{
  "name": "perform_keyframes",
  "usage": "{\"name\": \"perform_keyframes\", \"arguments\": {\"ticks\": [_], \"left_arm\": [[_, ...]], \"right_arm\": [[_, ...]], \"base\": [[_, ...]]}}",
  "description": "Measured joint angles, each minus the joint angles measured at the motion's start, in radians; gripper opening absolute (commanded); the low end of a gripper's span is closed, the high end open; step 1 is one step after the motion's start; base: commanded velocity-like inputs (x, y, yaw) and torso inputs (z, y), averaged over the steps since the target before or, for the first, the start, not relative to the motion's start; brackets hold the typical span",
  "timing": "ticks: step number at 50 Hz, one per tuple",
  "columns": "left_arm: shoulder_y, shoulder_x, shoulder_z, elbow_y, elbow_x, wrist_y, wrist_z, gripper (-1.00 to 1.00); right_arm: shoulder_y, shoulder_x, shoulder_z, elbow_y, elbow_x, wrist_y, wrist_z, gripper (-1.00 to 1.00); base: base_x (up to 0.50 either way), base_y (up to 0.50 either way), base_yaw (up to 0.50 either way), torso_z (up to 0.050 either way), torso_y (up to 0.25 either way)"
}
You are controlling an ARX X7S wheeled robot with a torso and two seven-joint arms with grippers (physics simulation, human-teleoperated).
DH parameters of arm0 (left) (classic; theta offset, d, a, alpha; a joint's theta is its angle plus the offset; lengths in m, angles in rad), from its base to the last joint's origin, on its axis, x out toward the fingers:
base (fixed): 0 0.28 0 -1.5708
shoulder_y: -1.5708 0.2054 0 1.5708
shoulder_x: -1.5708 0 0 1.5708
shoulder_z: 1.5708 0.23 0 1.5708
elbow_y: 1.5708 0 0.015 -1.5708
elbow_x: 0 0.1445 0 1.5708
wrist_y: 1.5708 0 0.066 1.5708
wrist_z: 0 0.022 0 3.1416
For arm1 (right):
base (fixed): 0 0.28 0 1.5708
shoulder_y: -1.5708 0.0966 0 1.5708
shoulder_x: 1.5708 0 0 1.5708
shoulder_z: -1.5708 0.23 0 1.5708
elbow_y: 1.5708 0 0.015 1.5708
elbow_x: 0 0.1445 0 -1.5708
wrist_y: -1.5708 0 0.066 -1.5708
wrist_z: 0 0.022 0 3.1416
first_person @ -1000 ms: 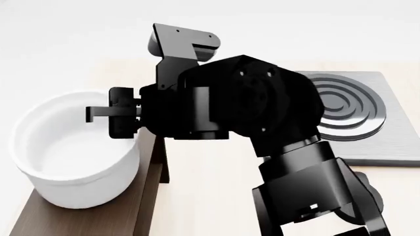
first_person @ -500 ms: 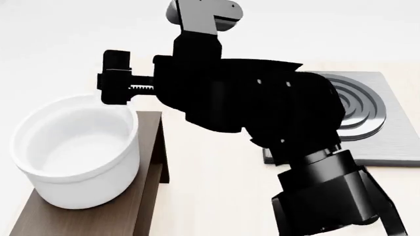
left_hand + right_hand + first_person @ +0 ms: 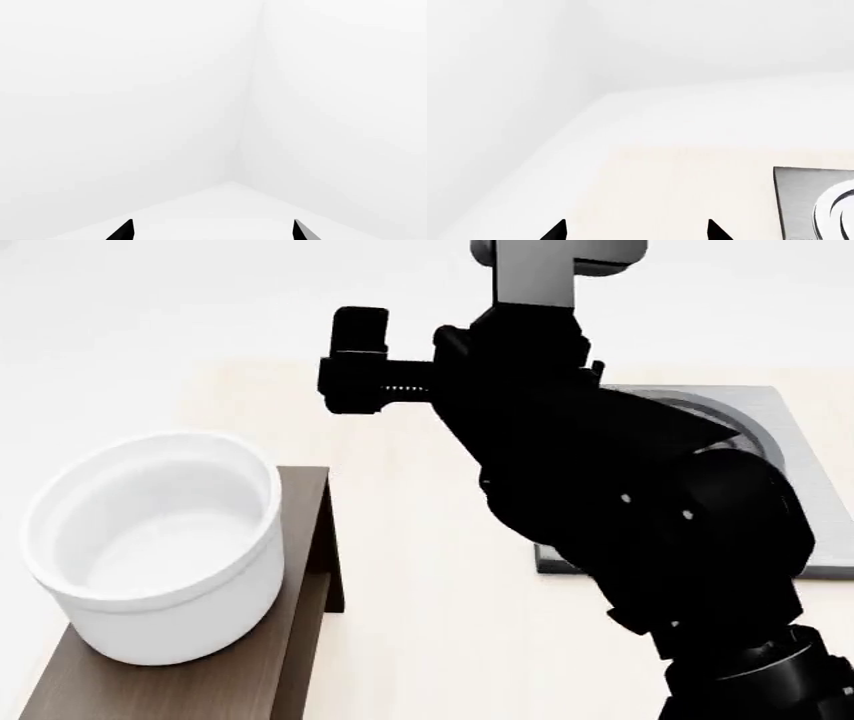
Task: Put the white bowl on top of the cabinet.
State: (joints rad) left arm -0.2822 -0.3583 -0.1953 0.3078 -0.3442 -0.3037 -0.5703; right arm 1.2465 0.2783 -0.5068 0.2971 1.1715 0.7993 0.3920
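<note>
Atop the cabinet (image 3: 300,570) sits the white bowl (image 3: 154,545), clear of the right gripper (image 3: 358,370)'s spread fingers.

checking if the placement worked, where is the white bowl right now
In the head view the white bowl sits upright on the flat top of the cabinet, at the view's left, apart from the right end effector raised above it.

Simulated kitchen mock-up, sparse. Pale wood counter (image 3: 427,570) carries a grey square stove plate (image 3: 787,440) with raised concentric rings, also seen at the edge of the right wrist view (image 3: 817,202). A dark wood cabinet (image 3: 287,640) stands on the counter with a white bowl (image 3: 154,550) on top. Plain white walls and floor meet in a bare corner; flat rendered surfaces throughout.
</note>
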Motion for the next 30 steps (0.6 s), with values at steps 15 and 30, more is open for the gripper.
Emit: {"name": "perform_keyframes", "arguments": {"ticks": [15,30], "left_arm": [[0.002,-0.001,0.004,-0.001,0.000,0.004,-0.002,1.00],[0.002,-0.002,0.015,-0.003,0.004,0.007,-0.003,1.00]], "right_arm": [[-0.138,0.113,-0.015,-0.161,-0.093,-0.087,0.062,1.00],[-0.290,0.212,0.003,-0.289,-0.150,-0.167,0.133,1.00]], "base": [[0.00,0.00,0.00,0.000,0.000],[0.00,0.00,0.00,0.000,0.000]]}}
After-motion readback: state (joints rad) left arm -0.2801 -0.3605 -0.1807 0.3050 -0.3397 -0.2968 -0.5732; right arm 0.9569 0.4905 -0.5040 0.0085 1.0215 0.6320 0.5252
